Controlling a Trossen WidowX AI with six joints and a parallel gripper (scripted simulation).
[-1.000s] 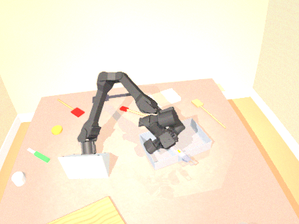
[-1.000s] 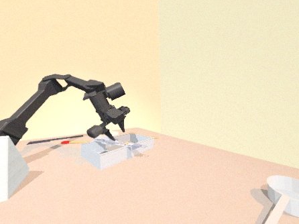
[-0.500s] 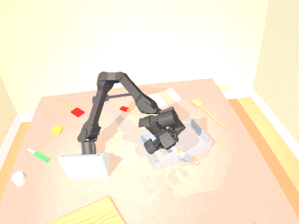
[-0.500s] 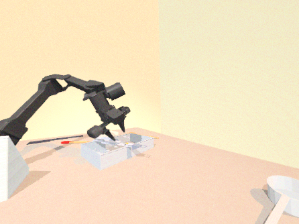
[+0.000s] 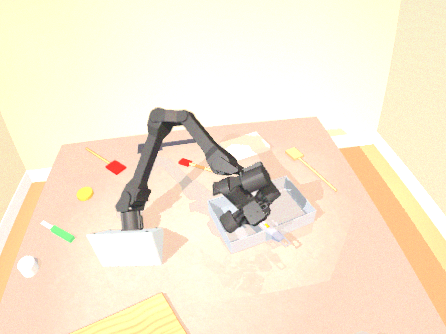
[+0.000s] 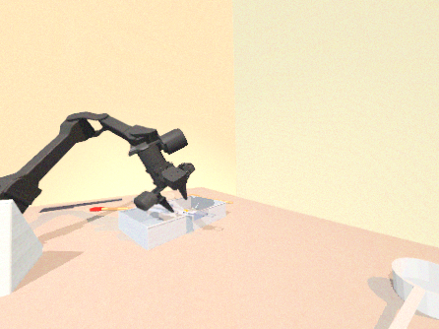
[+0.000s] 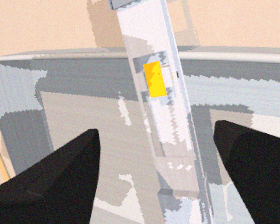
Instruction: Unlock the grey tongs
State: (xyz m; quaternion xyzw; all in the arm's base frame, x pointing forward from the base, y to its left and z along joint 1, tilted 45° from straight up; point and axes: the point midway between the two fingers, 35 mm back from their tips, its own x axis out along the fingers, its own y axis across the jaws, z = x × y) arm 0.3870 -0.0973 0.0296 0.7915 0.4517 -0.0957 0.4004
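Note:
The grey tongs [image 5: 274, 232] [image 6: 198, 214] [image 7: 172, 135] lie across the roasting tin [image 5: 300, 221] [image 6: 164, 234] [image 7: 75, 75], with one end over its near wall. They look closed, and a yellow mark shows on them. My gripper [image 5: 257, 217] [image 6: 179, 205] [image 7: 158, 134] is open and points down at the tin. In the wrist view the tongs run between the two fingertips, with a gap on both sides. In the top view the arm hides their other end. The wooden board [image 5: 145, 321] lies at the bottom edge of the top view.
A red-headed brush [image 5: 185, 162] [image 6: 95, 209] and a dark long tool [image 5: 175, 144] [image 6: 81, 205] lie behind the arm. A yellow-headed tool [image 5: 295, 153] lies beyond the tin. A red spatula [image 5: 116, 167], yellow disc [image 5: 85, 193], green-handled tool [image 5: 62, 233] and white cup [image 5: 28, 266] are left. A pan [image 6: 423, 277] shows in the exterior view.

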